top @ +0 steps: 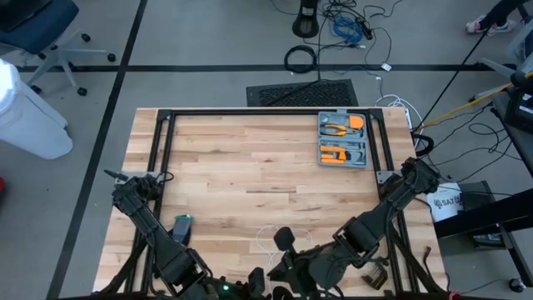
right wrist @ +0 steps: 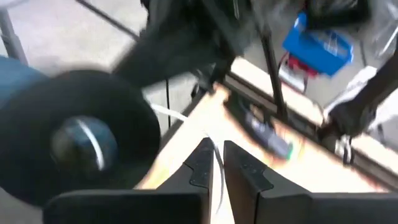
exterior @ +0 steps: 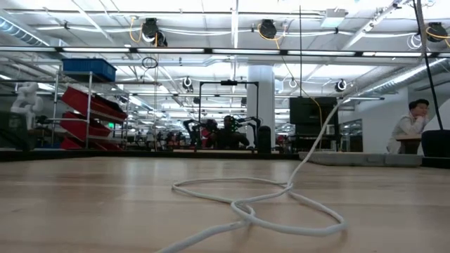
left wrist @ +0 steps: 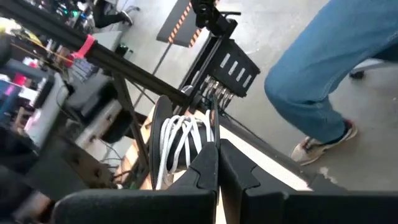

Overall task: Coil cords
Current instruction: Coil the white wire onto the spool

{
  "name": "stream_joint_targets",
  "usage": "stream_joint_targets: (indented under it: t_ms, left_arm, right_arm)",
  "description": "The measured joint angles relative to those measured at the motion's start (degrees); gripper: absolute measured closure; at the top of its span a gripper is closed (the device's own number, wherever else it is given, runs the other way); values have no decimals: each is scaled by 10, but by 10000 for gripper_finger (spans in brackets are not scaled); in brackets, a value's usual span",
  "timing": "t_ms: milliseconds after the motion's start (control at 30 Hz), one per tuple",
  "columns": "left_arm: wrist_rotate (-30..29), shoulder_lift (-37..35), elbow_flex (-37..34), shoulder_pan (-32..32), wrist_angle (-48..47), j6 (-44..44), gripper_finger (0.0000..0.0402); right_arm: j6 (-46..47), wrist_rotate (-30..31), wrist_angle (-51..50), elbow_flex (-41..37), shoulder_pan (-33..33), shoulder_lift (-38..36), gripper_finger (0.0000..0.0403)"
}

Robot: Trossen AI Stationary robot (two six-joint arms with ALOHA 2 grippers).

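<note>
near the surface's front edge, left claw shut, with white cord already wrapped just beyond it; right claw pinched the loose strand, likely feeding the winding

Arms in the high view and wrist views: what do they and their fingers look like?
Both arms, left arm and right arm, are dark, jointed and blocky. A small green light glows near the left one's end. Each wrist view shows two matte black, wedge-shaped fingers with angular tips.
</note>
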Motion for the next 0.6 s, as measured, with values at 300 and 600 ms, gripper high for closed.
stream_joint_targets:
  t_ms: [300,600]
  left_arm:
    - [-121,0,0,-19,42,54,401]
    - [-220,-1,0,-23,30,71,401]
  right_arm:
    - [99,4,-127,-1,-22,-9,340]
    - [230,25,-292,0,-7,-66,283]
